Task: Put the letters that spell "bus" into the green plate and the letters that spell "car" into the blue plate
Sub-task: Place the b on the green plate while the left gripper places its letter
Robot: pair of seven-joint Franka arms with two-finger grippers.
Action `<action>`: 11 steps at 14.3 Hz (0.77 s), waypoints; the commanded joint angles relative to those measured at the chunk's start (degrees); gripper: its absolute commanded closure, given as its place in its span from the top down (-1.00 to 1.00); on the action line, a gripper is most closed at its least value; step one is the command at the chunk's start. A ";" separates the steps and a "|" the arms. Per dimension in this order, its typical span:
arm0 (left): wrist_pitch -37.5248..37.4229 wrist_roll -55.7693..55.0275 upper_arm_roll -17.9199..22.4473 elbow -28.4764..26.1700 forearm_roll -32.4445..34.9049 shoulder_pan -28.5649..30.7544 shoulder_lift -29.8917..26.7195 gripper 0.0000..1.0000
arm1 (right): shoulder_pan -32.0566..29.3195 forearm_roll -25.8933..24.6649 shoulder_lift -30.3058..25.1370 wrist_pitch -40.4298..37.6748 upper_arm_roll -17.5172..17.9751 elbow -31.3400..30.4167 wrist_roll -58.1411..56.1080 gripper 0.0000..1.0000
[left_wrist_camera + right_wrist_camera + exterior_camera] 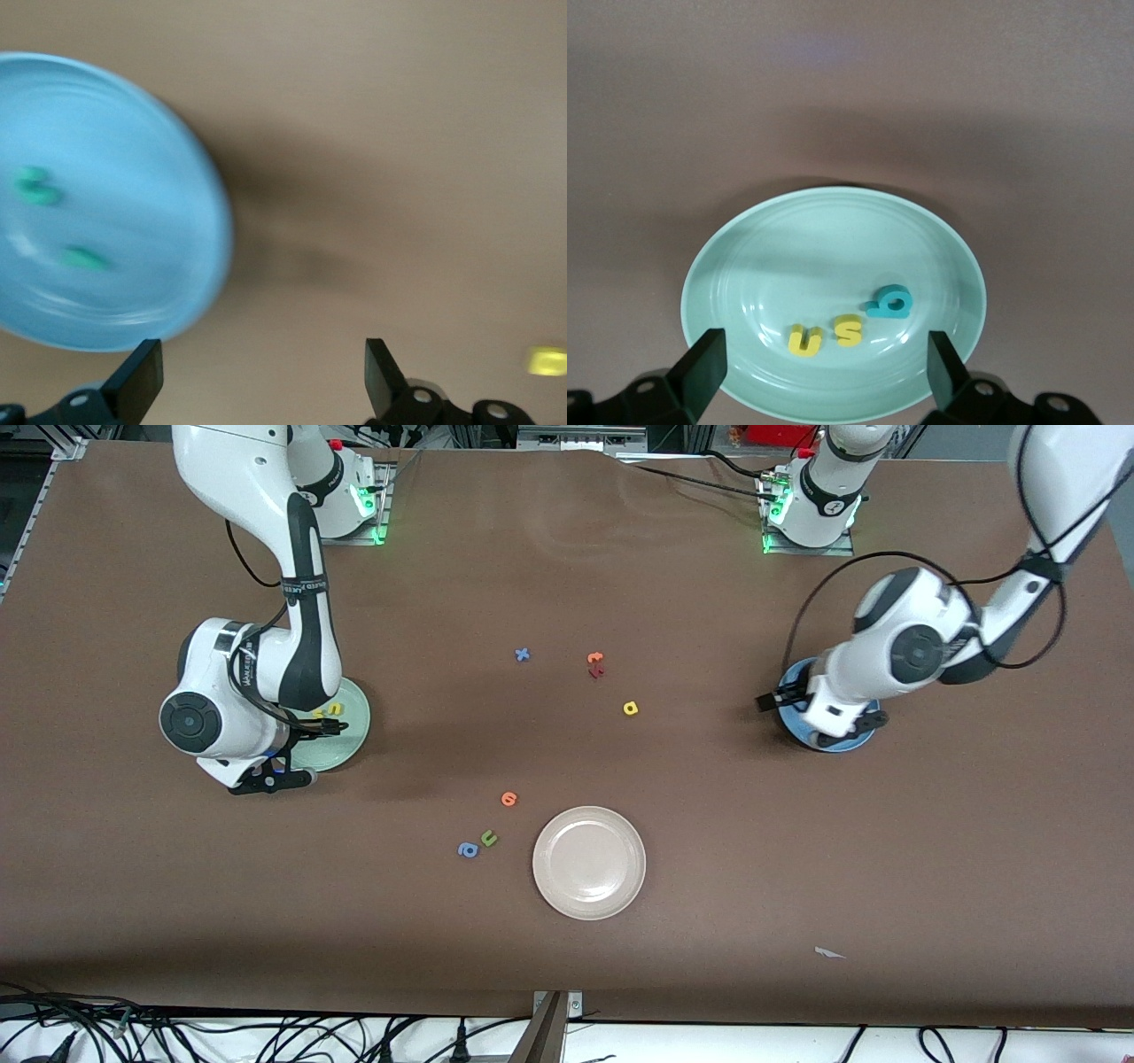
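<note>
Jaws wide on both: right gripper over green plate, left gripper beside blue plate. Yellow a remains on counter; approach it vertically, centred.

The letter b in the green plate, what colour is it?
Teal: the b lies in the green plate, clearest in the right wrist view.

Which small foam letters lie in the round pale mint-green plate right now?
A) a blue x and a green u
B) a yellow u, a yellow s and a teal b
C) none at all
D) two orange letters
B: the right wrist view shows the yellow u, yellow s and teal b lying side by side in the round pale mint-green plate.
</note>
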 commanded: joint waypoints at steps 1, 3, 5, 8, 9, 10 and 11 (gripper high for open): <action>3.57 -6.67 1.60 3.42 -0.29 -9.01 0.93 1.00 | 0.03 0.81 -0.30 -1.39 -0.33 0.38 -0.17 1.00; 5.15 -9.31 5.10 6.40 -0.29 -16.12 1.38 1.00 | -0.06 0.81 -0.22 -1.39 -0.33 0.29 -0.25 1.00; 5.60 -12.12 12.20 10.79 -0.29 -26.56 3.04 1.00 | -0.06 0.81 -0.22 -1.39 -0.33 0.29 -0.17 1.00; 5.78 -15.73 24.25 14.84 -0.29 -41.17 4.63 0.95 | 0.02 0.81 -0.30 -1.39 -0.33 0.38 -0.17 1.00; 5.78 -15.74 25.24 15.55 -0.99 -42.60 4.89 0.95 | 0.11 0.81 -0.39 -1.48 -0.42 0.46 -0.17 1.00; 5.78 -16.17 25.25 15.64 -1.17 -42.87 5.33 0.95 | 0.11 0.89 -0.83 -1.83 -0.68 1.07 -0.34 1.00; 5.78 -17.31 25.25 15.64 -1.17 -43.31 5.68 0.95 | 0.11 0.89 -1.27 -3.48 -1.12 2.99 -0.34 1.00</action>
